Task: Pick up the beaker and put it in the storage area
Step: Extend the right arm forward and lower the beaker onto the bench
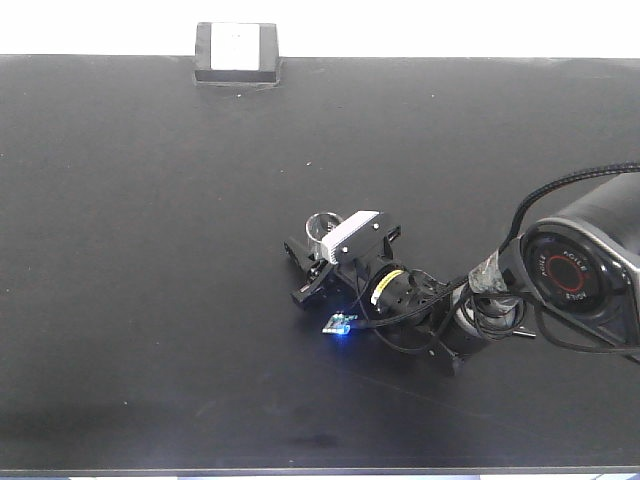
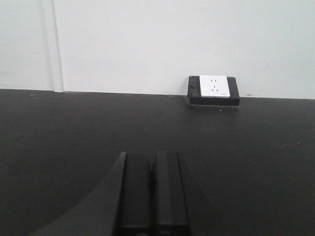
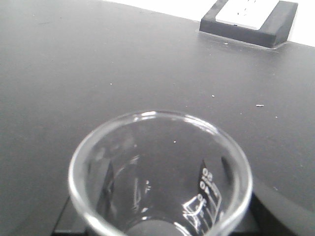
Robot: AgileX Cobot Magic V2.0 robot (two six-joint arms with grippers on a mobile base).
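Note:
The beaker [image 1: 322, 224], small clear glass with white graduation marks, stands near the middle of the storage area [image 1: 130, 200], a wide matte black benchtop. My right gripper [image 1: 302, 270] reaches in from the right and is shut on the beaker. In the right wrist view the beaker's rim [image 3: 157, 118] fills the lower frame, and the dark fingers [image 3: 275, 211] flank its walls. My left gripper [image 2: 152, 162] is shut on nothing and hovers low over bare benchtop [image 2: 59, 147]; it does not show in the front view.
A small black block with a white socket plate [image 1: 237, 52] sits at the far rim of the benchtop, against a white wall [image 2: 147, 39]; it shows too in the right wrist view [image 3: 248, 17]. A blue light [image 1: 338, 325] glows under the right wrist.

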